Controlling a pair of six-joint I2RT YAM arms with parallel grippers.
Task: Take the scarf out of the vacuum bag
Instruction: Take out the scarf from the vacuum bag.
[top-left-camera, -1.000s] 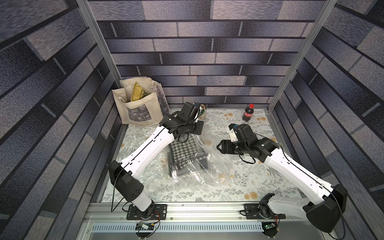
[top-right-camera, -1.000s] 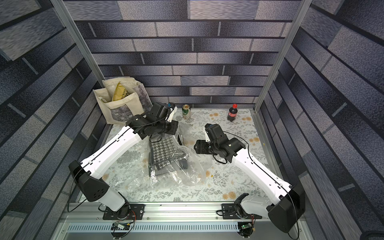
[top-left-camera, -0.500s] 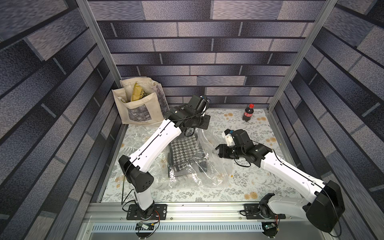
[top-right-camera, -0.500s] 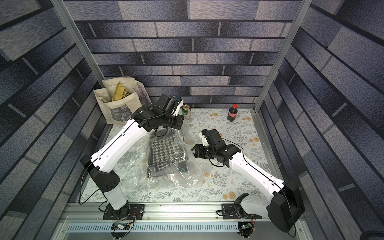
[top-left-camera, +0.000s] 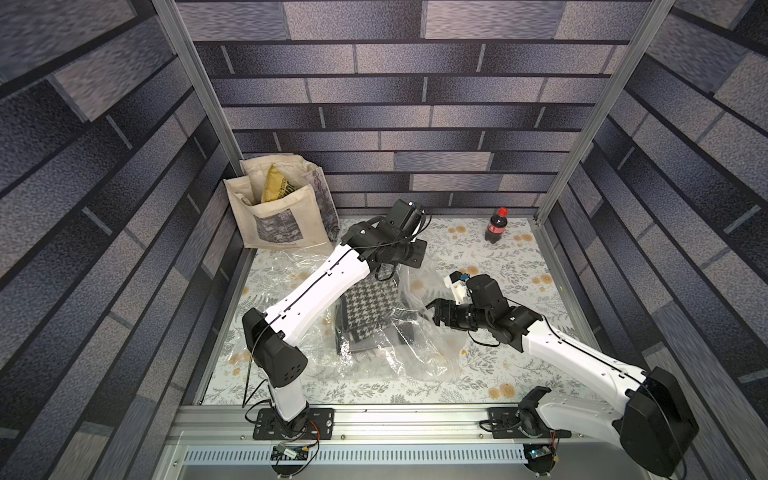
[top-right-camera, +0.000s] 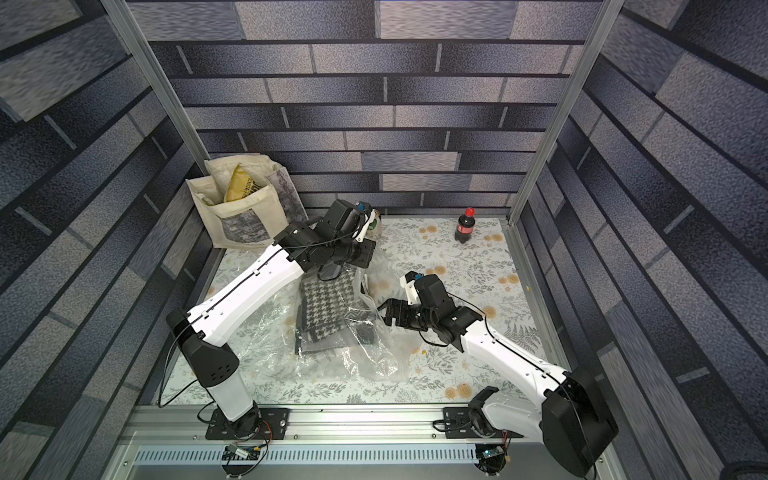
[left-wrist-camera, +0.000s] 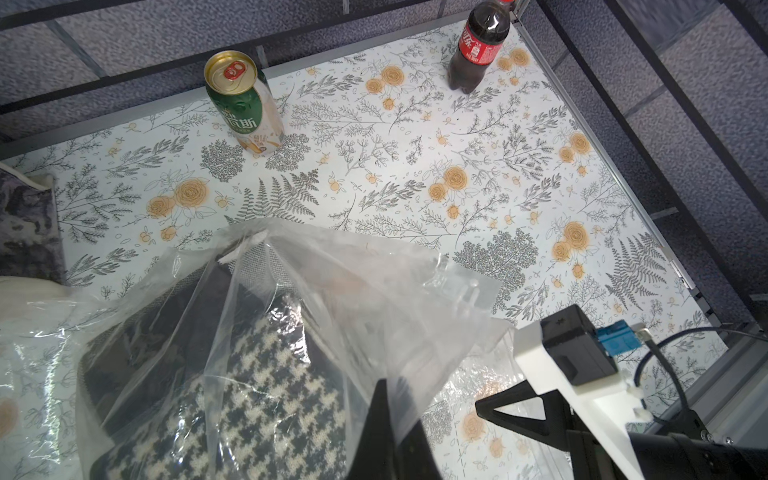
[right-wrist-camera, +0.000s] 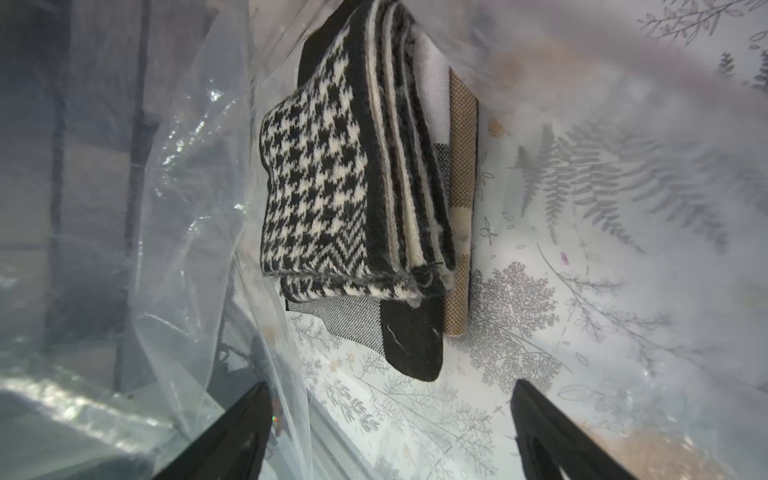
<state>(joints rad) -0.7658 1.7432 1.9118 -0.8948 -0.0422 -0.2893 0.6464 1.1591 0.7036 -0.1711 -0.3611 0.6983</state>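
Right tool advanced; scarf lies ahead, inside vacuum bag.

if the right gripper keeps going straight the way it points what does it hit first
Most likely the scarf, dark end nearest, inside the vacuum bag; the open right gripper aims at it. A fold of bag film beside one finger might brush first; depth unclear.

This is looking like a robot test cell in a lab, dressed as a home. Aluminium posts are framing panels printed with grey brick. A left arm and a right arm are sitting bolted to a metal rail. A floral worktop is carrying household props: a tote, a cola bottle and a can.
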